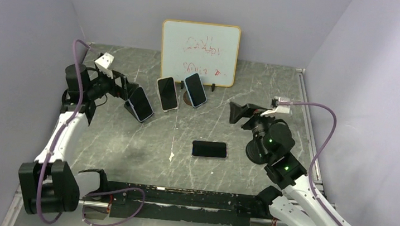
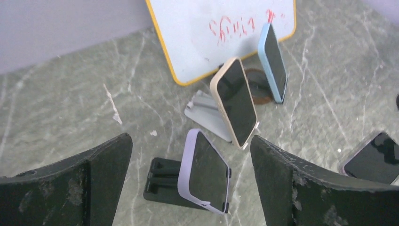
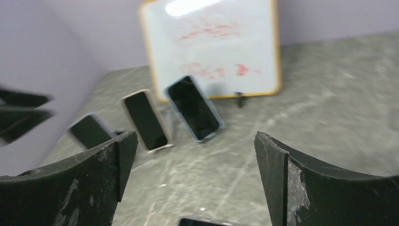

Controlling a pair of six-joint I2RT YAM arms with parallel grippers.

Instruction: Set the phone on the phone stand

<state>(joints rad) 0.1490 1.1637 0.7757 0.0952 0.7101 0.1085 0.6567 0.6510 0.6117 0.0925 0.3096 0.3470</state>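
Three phones lean on stands near the back. A lilac-cased phone (image 1: 140, 104) (image 2: 207, 172) rests on a black stand (image 2: 162, 181) at the left. A beige-cased phone (image 1: 167, 93) (image 2: 235, 101) leans on a white stand (image 2: 207, 113). A blue-cased phone (image 1: 195, 89) (image 2: 274, 61) leans on a round brown stand (image 2: 256, 87). A fourth dark phone (image 1: 209, 149) lies flat on the table. My left gripper (image 1: 123, 89) (image 2: 190, 176) is open above and left of the lilac phone, not touching it. My right gripper (image 1: 238, 114) (image 3: 195, 179) is open and empty, above and right of the flat phone (image 3: 207, 221).
A small whiteboard (image 1: 199, 52) with red scribbles leans on the back wall behind the stands. Purple walls enclose the marble table (image 1: 144, 146) on three sides. A black rail (image 1: 177, 197) runs along the near edge between the arm bases.
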